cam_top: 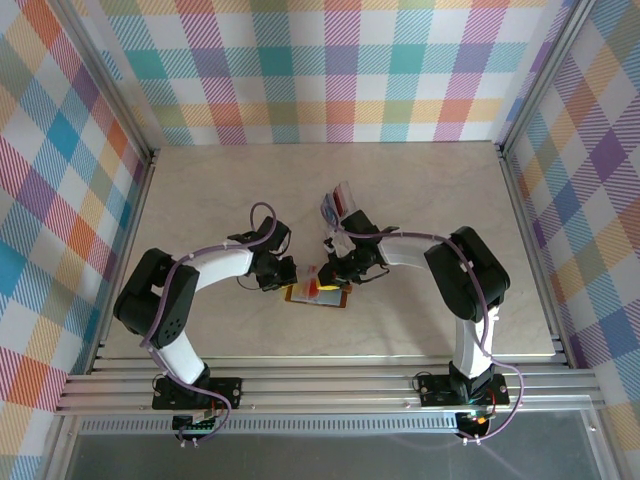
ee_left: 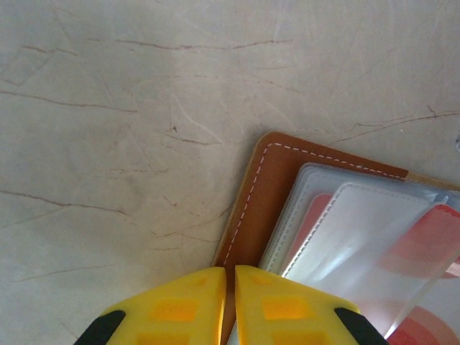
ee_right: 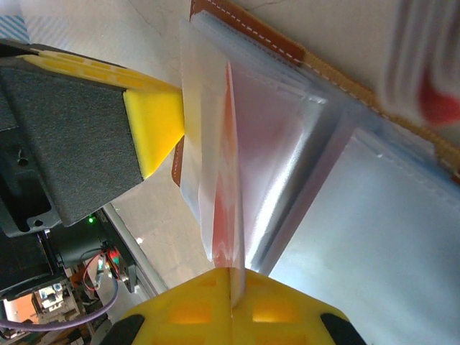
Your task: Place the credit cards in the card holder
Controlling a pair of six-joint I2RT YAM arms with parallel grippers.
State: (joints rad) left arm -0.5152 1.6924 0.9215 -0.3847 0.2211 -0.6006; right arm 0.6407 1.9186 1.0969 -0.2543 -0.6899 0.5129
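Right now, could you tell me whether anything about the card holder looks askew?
A red card stands on edge, not flat, between the card holder's lifted clear pockets, pinched by the right fingers. Nothing looks damaged.

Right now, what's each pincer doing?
Left pincer: nearly closed, apparently pinching the card holder at its edge.
Right pincer: closed on a red card in a clear sleeve.
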